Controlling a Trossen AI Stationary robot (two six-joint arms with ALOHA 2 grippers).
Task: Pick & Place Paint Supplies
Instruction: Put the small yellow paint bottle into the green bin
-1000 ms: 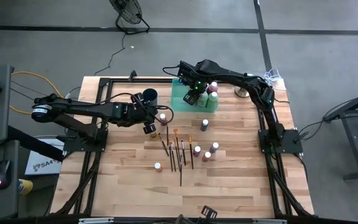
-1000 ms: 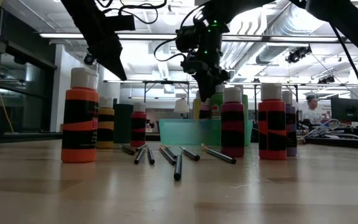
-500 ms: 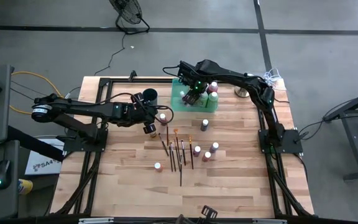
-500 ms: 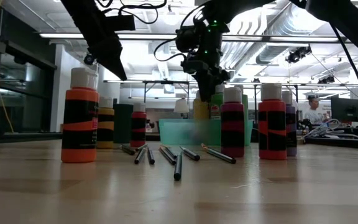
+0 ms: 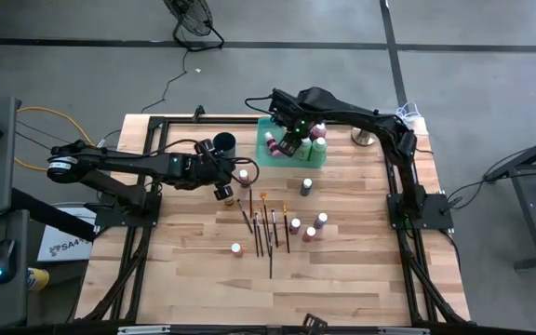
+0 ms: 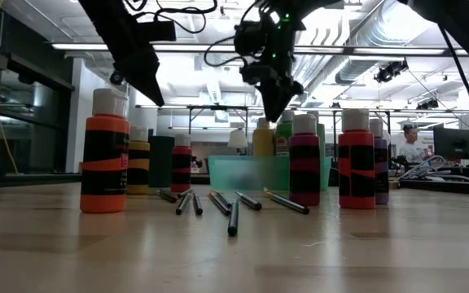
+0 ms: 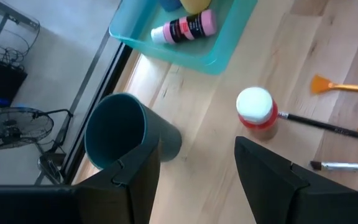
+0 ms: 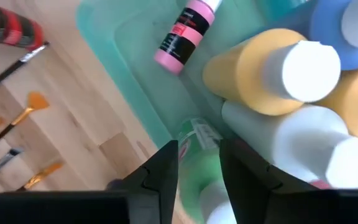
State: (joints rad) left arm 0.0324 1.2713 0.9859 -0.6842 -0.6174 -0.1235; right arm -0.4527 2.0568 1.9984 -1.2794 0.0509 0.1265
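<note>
Pink bottle [image 8: 186, 34] lying loose in tray [image 8: 120, 59], right gripper [image 8: 197, 165] above

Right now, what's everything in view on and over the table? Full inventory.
tray: one, translucent green, far side of table
pink bottle: one, lying in tray
standing bottles: at least five; yellow, white, blue, green; upright in tray
cup: one, dark, beside tray
loose bottles: seven, mixed colours, upright on table
paintbrushes: about six, dark handles, lying mid-table
left end effector: open, empty, near cup
right end effector: above tray's bottles
</note>
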